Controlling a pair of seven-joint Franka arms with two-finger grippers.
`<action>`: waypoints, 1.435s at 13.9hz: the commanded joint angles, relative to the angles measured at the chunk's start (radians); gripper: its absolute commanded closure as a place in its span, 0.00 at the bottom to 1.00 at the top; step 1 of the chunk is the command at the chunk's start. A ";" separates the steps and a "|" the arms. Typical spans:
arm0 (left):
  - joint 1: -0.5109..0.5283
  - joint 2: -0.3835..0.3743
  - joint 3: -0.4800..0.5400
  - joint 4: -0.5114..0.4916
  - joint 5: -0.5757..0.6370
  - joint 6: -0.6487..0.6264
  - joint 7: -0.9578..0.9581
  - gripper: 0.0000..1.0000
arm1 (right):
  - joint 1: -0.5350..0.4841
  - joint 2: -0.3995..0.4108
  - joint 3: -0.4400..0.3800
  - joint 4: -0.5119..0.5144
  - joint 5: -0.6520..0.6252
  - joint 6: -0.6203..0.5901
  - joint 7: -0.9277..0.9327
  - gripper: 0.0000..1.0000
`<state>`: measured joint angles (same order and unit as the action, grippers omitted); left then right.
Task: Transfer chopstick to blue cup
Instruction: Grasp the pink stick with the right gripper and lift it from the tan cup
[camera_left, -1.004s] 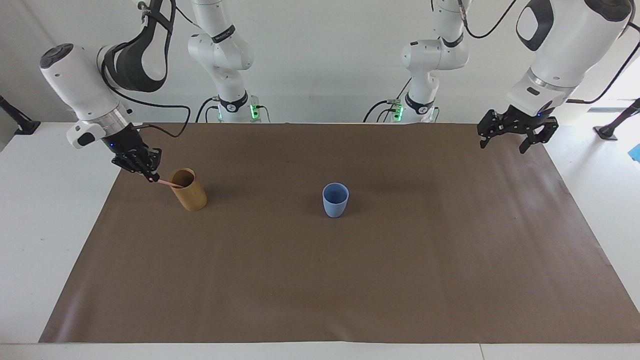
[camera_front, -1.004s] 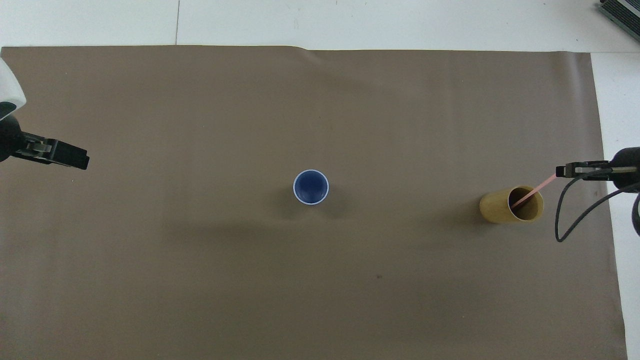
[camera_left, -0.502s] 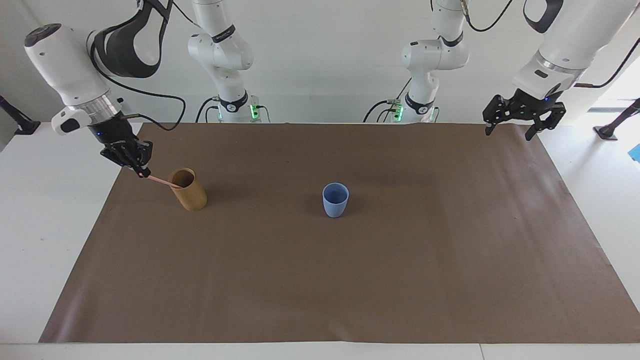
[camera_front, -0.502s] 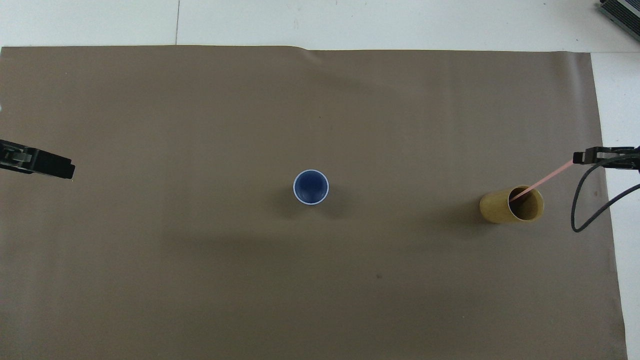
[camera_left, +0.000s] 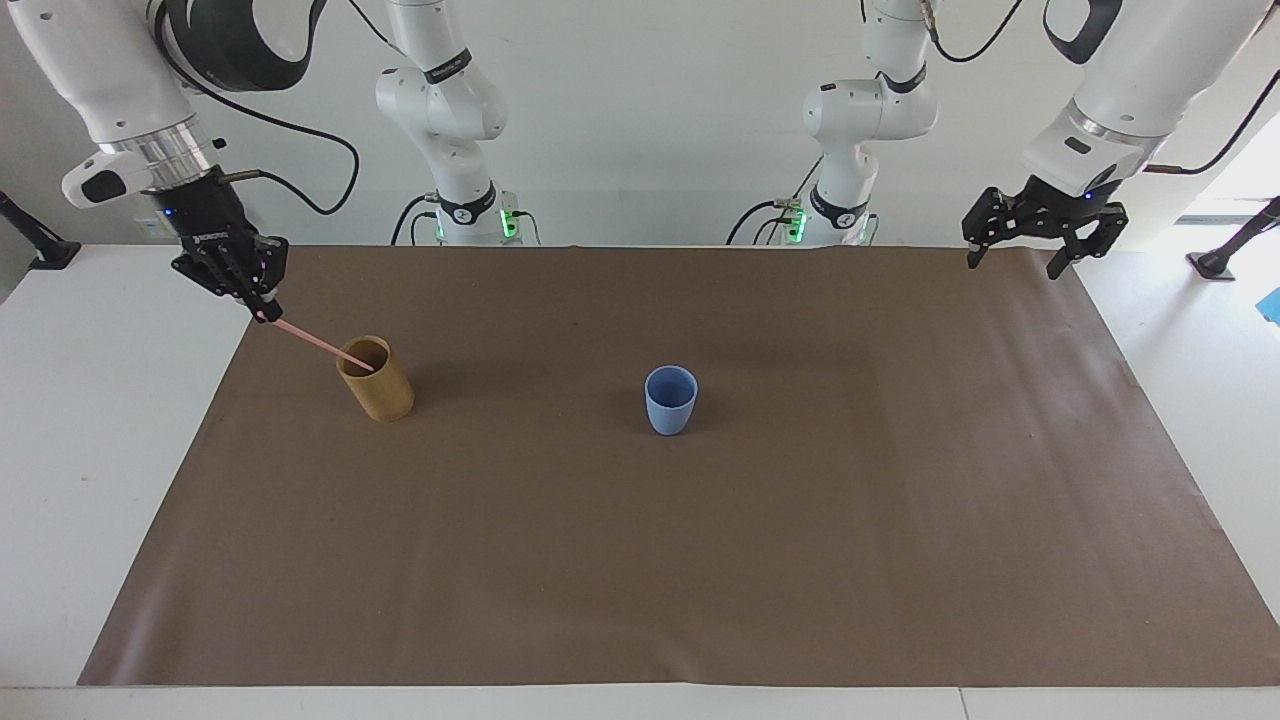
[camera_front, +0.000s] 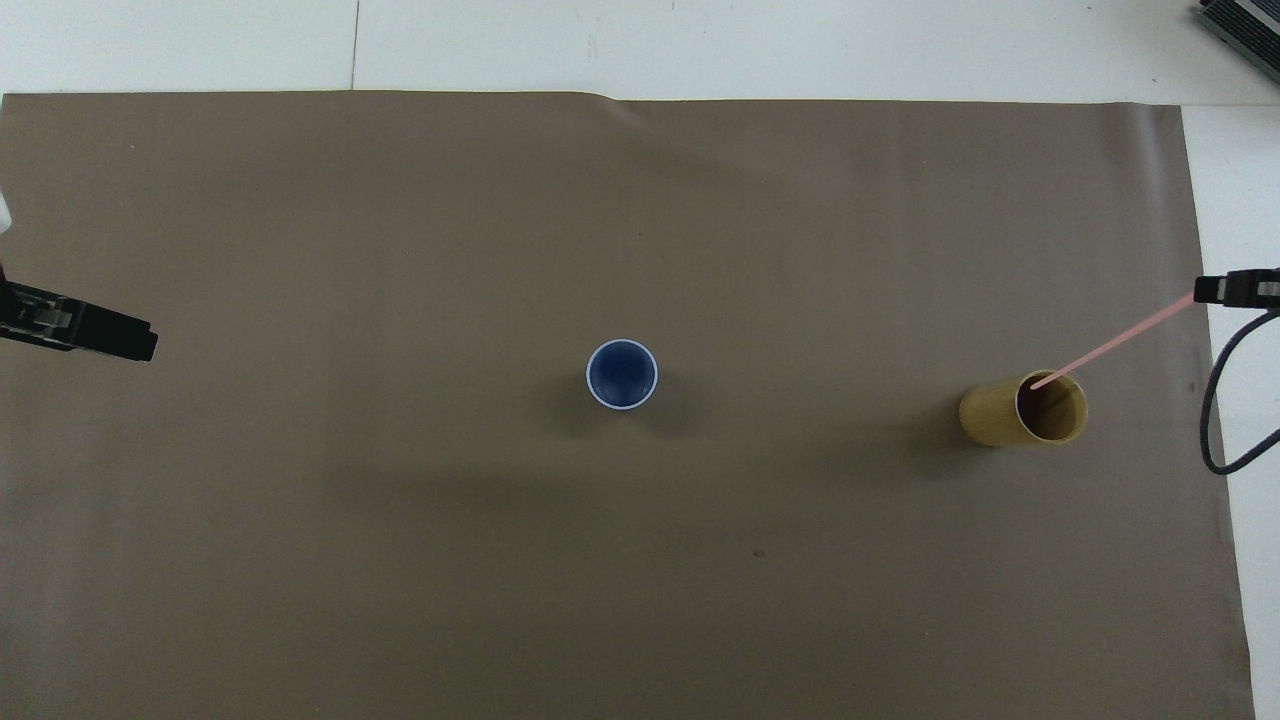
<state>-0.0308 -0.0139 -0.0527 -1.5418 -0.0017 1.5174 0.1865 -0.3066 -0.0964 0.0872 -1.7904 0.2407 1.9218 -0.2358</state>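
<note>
Since the earlier frames the right gripper (camera_left: 263, 308) has risen, drawing the chopstick (camera_left: 318, 344) almost out of the tan holder (camera_left: 378, 382); its fingers are pinched on the stick's upper end. The left gripper (camera_left: 1018, 256) waits with fingers spread, holding nothing, while the blue cup (camera_left: 670, 399) stands well apart from both grippers at mid-counter.

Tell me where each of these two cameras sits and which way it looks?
Facing view: high across the table, looking at both arms; right gripper holds the chopstick, its tip in the tan holder; left gripper waits, open.
Overhead view: above the robots' end, looking steeply down; only the grippers show at its edges.
Shared: the blue cup, holder, chopstick and brown mat, turned half around.
</note>
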 joint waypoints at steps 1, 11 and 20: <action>0.014 -0.026 -0.004 -0.026 -0.034 -0.034 0.007 0.00 | 0.000 -0.020 0.009 0.022 -0.009 -0.033 0.019 1.00; 0.019 -0.029 0.001 -0.020 -0.034 -0.062 0.010 0.00 | 0.026 -0.072 0.046 0.025 -0.090 -0.088 0.058 1.00; 0.020 -0.029 0.001 -0.020 -0.032 -0.051 0.010 0.00 | 0.233 -0.077 0.144 0.017 -0.069 -0.097 0.473 1.00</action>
<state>-0.0307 -0.0195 -0.0452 -1.5420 -0.0211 1.4702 0.1865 -0.1228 -0.1743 0.2189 -1.7650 0.1680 1.7878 0.1194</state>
